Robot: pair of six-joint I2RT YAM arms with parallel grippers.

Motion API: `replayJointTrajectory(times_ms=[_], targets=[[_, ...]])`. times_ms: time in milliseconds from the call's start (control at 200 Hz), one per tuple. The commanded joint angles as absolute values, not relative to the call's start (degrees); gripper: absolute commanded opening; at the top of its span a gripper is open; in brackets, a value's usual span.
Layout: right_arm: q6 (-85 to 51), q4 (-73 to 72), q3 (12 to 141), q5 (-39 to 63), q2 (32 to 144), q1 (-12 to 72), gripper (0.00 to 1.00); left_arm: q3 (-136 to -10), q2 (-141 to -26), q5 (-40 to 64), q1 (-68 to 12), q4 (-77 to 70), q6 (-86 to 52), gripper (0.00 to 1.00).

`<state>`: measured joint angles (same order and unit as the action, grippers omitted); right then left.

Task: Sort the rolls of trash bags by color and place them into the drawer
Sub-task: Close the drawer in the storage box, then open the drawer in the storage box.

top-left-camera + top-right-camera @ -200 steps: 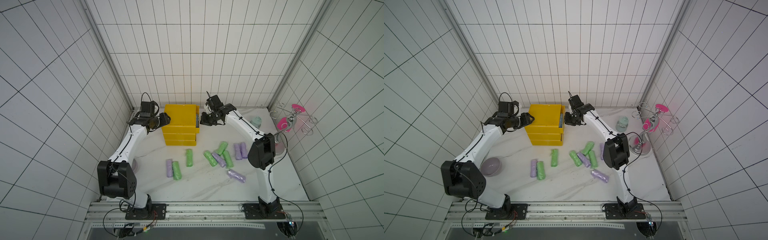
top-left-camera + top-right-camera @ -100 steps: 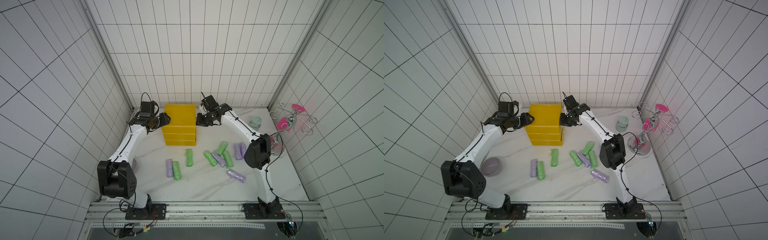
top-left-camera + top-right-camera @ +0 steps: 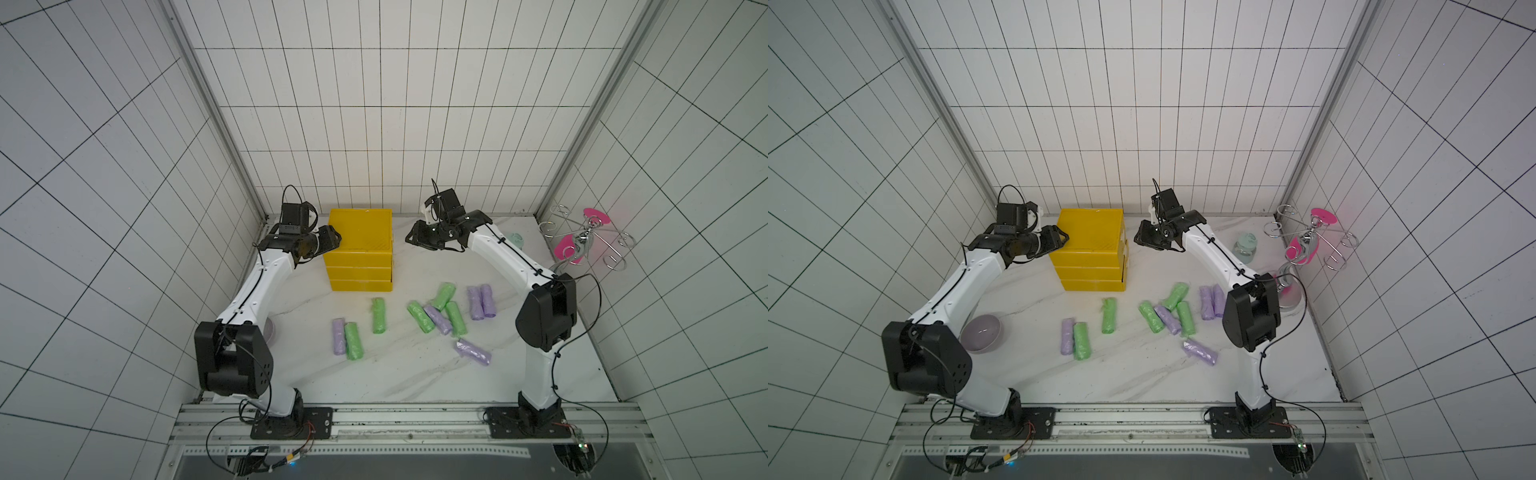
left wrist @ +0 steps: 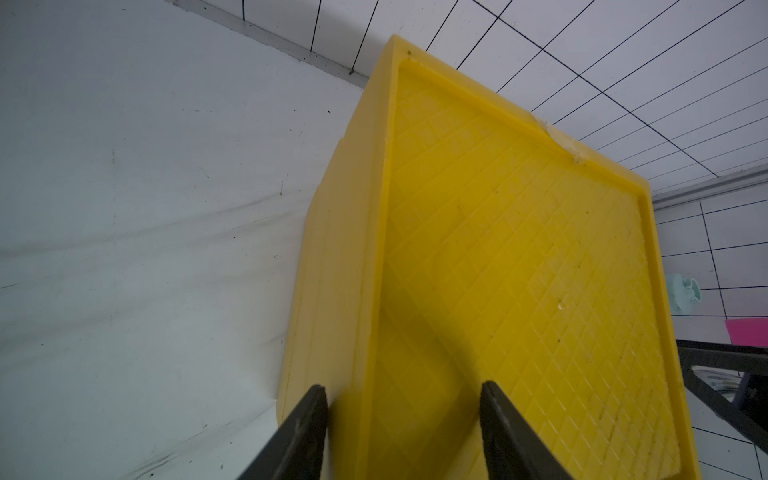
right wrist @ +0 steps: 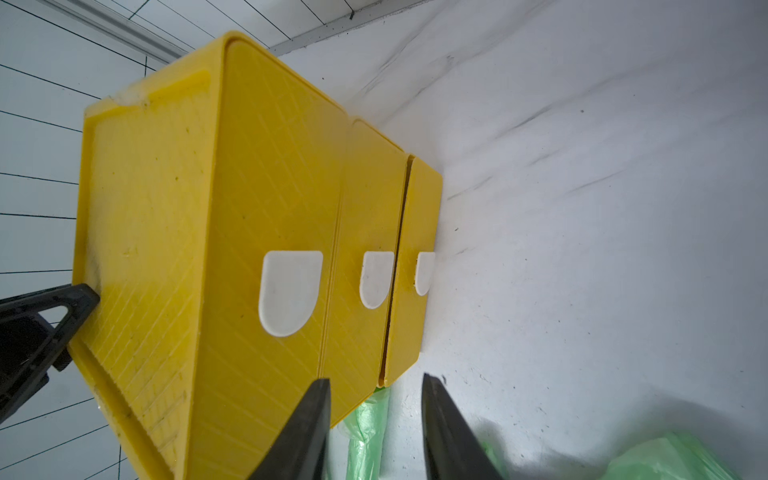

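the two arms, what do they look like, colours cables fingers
The left arm and right arm have white tubular links, bulky black joint housings, black bases and thin black cables clipped alongside. The left gripper and right gripper each carry two tapered black fingers.

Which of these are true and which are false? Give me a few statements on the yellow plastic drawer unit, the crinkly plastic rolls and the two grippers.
1. The crinkly plastic rolls on the white marbled table are only light green or lavender. True.
2. The right gripper holds a green roll. False: its jaws stand apart and empty, facing the yellow plastic drawer unit.
3. The left gripper straddles the drawer unit's top edge. True.
4. The round lavender bowl sits on top of the drawer unit. False: it rests on the table beside the left arm.
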<state>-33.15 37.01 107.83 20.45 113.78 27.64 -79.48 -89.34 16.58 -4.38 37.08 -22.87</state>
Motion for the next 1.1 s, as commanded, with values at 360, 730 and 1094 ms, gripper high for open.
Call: replayJointTrajectory(times_ms=[360,730,1094], targets=[[-40.25,28.26,107.3,29.89,122.45,26.81,0.42,-79.28,-89.82,17.31,-4.7,37.89,-22.06,0.58],[-41.22,27.68,110.29,31.2,127.02,27.42,0.42,-79.1,-90.09,17.49,-4.72,38.1,-21.72,0.58],[-38.82,31.51,110.17,25.24,126.68,27.27,0.24,-79.01,-90.02,16.97,-4.7,38.36,-21.4,0.58]])
